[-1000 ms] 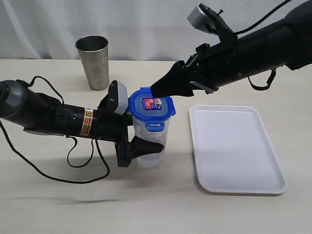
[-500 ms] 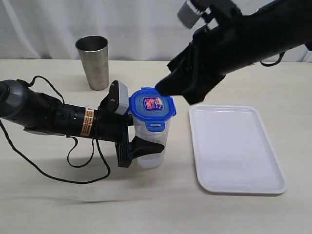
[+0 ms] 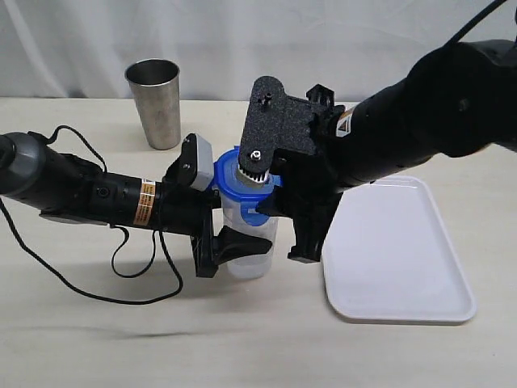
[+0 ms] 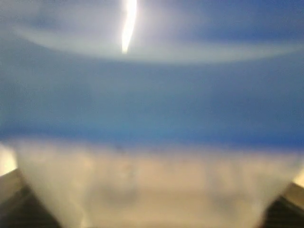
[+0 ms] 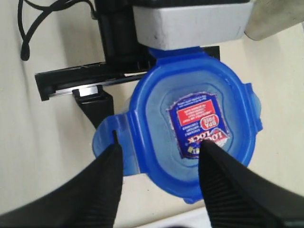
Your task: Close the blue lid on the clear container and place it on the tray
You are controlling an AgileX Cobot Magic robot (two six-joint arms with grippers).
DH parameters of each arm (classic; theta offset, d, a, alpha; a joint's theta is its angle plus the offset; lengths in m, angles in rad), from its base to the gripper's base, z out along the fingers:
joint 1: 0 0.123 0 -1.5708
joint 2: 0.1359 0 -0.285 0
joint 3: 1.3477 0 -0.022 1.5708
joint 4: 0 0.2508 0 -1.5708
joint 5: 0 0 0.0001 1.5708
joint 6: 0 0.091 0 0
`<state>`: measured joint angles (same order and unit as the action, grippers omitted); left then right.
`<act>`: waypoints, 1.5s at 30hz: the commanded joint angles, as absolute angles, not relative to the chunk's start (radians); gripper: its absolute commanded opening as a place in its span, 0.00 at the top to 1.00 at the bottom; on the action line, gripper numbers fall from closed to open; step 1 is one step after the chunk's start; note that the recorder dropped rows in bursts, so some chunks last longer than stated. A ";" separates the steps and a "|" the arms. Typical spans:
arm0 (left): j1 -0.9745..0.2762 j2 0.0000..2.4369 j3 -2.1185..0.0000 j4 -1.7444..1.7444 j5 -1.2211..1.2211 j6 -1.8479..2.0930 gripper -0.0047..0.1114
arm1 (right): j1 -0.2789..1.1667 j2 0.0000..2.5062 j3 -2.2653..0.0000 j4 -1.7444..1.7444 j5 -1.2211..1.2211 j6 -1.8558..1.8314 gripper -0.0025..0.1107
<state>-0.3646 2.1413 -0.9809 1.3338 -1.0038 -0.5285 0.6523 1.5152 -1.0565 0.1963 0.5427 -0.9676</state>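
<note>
Since half a second ago the right arm has swung down from above the tray, and its wrist is now hanging right over the container top. The left arm and everything on the table haven't shifted.

Counting: I'm seeing two arms, one blue lid, one clear container, one tray and one steel cup.

The left gripper is reaching in from the left and clasping the clear container low on its body, with one finger in front and the other behind. The left wrist view is giving me only a blur, a blue band over cloudy plastic.

The right gripper is pointing down at the lid with its jaws about half open. In the right wrist view one fingertip is overlapping a side flap of the lid and the other is lying over the lid's face beside the sticker. I can't tell if either is actually touching.

The blue lid is sitting on top of the clear container, with its one red-and-blue sticker facing up. I can't tell whether the flaps are snapped down.

The container is standing upright on the table, just left of the tray and not on it. The tray is lying flat with the right arm crossing above its far left corner. The steel cup is standing upright, well behind the left arm.
</note>
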 commanded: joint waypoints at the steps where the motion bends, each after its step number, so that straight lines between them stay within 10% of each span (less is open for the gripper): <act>1: -0.373 2.138 -0.980 1.350 -0.978 -0.527 0.96 | 0.682 1.534 -1.050 0.168 0.529 -0.983 0.56; 45: -0.373 2.138 -0.980 1.355 -1.055 -0.534 0.96 | 0.746 1.749 -1.063 -0.213 0.624 -0.664 0.71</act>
